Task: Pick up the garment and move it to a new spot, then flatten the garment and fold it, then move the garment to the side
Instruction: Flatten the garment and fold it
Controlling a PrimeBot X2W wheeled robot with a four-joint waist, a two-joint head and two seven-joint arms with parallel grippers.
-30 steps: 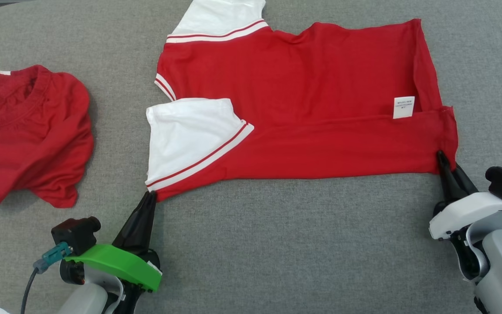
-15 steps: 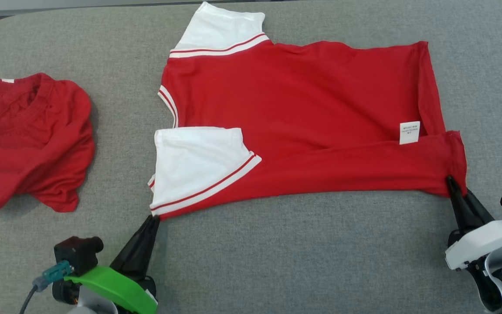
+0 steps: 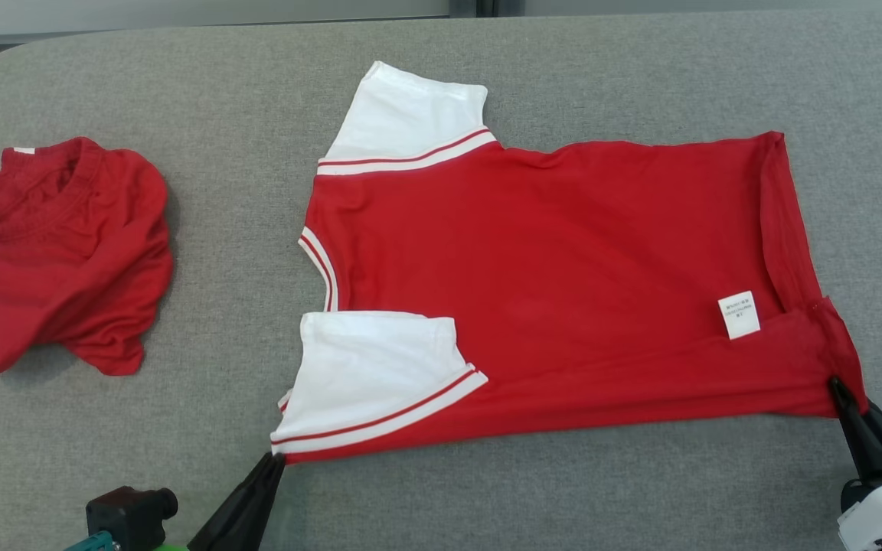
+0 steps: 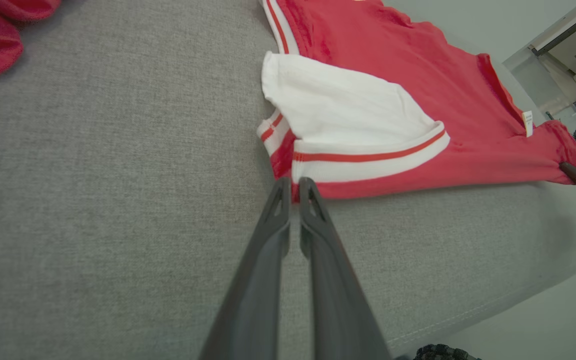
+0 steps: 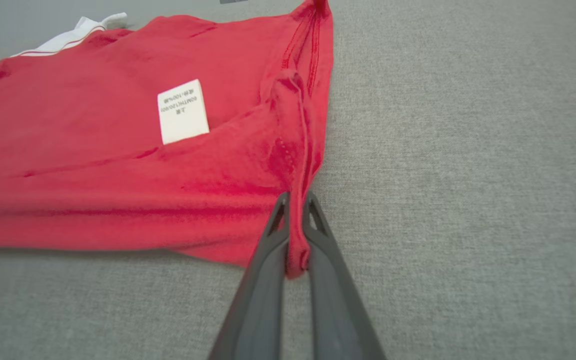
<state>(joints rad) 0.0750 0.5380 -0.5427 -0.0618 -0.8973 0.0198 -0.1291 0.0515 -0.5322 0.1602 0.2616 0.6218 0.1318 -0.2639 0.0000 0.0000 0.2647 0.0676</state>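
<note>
A red T-shirt (image 3: 563, 260) with white sleeves lies flat on the grey cushioned surface, its near long edge folded over. A white care label (image 3: 739, 314) shows near the hem. My left gripper (image 3: 276, 458) is shut on the shirt's near shoulder corner below the folded white sleeve (image 4: 348, 115); the left wrist view has the tips (image 4: 294, 184) pinching red cloth. My right gripper (image 3: 837, 385) is shut on the near hem corner; in the right wrist view (image 5: 295, 200) a ridge of red fabric (image 5: 295, 150) runs between the fingers.
A second red garment (image 3: 58, 252) lies crumpled at the left of the grey surface (image 3: 563, 490). The surface's rounded near edge (image 4: 493, 310) drops off at lower right in the left wrist view. Open grey cloth lies in front of the shirt.
The head camera has tilted, so the whole scene sits lower in the picture. Both grippers keep their hold on the shirt's near corners; the folded near edge looks narrower than before.
</note>
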